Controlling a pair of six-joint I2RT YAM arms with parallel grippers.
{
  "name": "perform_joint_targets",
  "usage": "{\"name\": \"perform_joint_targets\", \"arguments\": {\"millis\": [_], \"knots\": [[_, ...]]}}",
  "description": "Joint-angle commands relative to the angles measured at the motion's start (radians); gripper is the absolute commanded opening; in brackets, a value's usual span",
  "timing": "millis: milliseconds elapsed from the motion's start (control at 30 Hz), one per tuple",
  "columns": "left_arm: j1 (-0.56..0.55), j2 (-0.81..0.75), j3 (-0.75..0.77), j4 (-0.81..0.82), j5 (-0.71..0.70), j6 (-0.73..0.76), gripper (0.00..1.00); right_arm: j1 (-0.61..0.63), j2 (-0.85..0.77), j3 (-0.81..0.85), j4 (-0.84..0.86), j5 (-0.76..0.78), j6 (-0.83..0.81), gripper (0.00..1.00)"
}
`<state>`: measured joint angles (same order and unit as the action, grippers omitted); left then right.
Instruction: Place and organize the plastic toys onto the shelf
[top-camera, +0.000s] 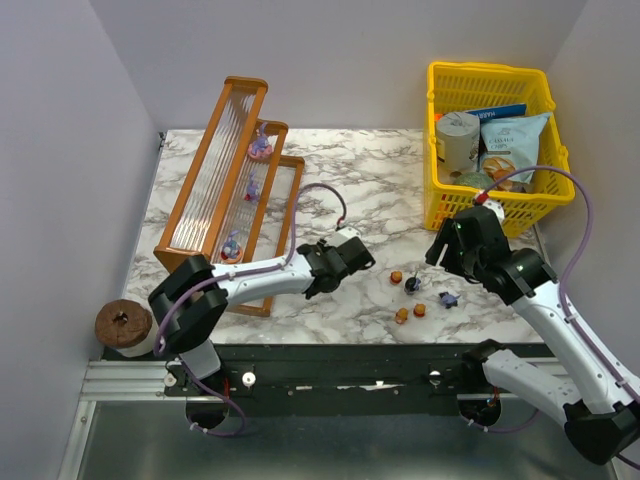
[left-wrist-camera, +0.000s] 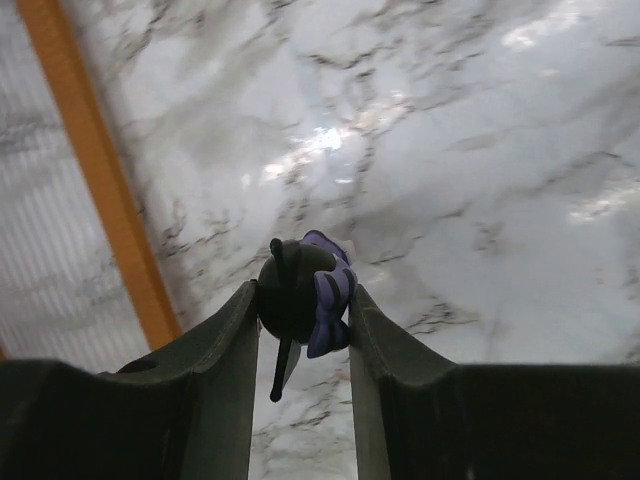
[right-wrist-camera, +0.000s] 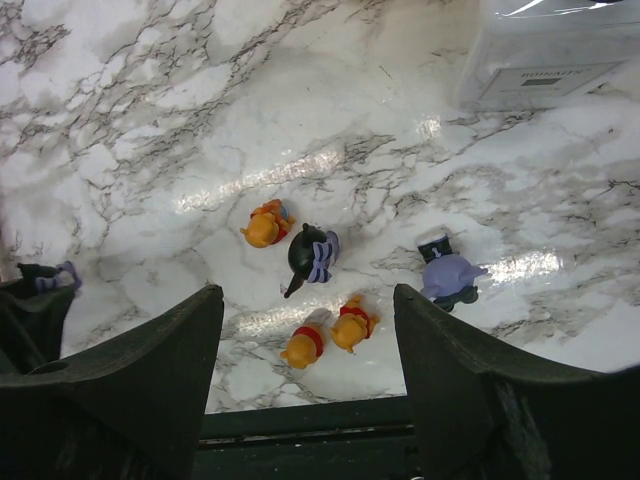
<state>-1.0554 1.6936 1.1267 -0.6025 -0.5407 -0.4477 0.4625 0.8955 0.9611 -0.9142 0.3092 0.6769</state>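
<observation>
Left pincer (left-wrist-camera: 302, 293): clamped on a dark round toy (left-wrist-camera: 290, 285) with a purple bow. It grips across the toy's body at the very fingertips, so the figure hangs clear of the marble surface (left-wrist-camera: 480, 150). The shelf (top-camera: 215, 170) shows its orange rail just left of the held toy. We judge this to be a carry toward the shelf. The tip grip should leave room to set the toy on a ribbed tier without the fingers fouling the frame.

On the shelf: three purple-pink toys (top-camera: 252, 187) sit spaced along the tiers. We cannot tell for sure which tier each one is on.

Right pincer (right-wrist-camera: 308, 295): jaws wide apart and holding nothing. It hovers over the loose group on the surface, right of the shelf, between it and the yellow basket (top-camera: 487, 72). Below it are:
- a second dark toy (right-wrist-camera: 310, 253) with a bow
- a lone orange toy (right-wrist-camera: 263, 225) just beside it
- an orange pair (right-wrist-camera: 352, 325) close together
- a purple toy with a black hat (right-wrist-camera: 448, 275), farthest from the shelf

We judge the wide stance is meant for dropping around one figure. The orange pair stands so close that taking one risks knocking the other.
</observation>
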Motion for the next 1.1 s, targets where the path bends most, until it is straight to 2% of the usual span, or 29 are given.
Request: {"name": "perform_joint_targets", "arguments": {"millis": [0, 200, 600, 1067], "knots": [[0.073, -0.113, -0.054, -0.101, -0.134, -0.114, 0.27, -0.005, 0.011, 0.005, 0.008, 0.014, -0.023, 0.77], [0.136, -0.195, -0.107, -0.167, -0.185, -0.161, 0.27, -0.005, 0.034, 0.016, 0.015, 0.007, -0.037, 0.77], [0.181, -0.255, -0.179, -0.23, -0.237, -0.267, 0.27, -0.005, 0.074, 0.028, 0.029, -0.004, -0.05, 0.77], [0.215, -0.279, -0.228, -0.195, -0.199, -0.25, 0.29, -0.007, 0.102, 0.036, 0.037, -0.001, -0.045, 0.77]]}}
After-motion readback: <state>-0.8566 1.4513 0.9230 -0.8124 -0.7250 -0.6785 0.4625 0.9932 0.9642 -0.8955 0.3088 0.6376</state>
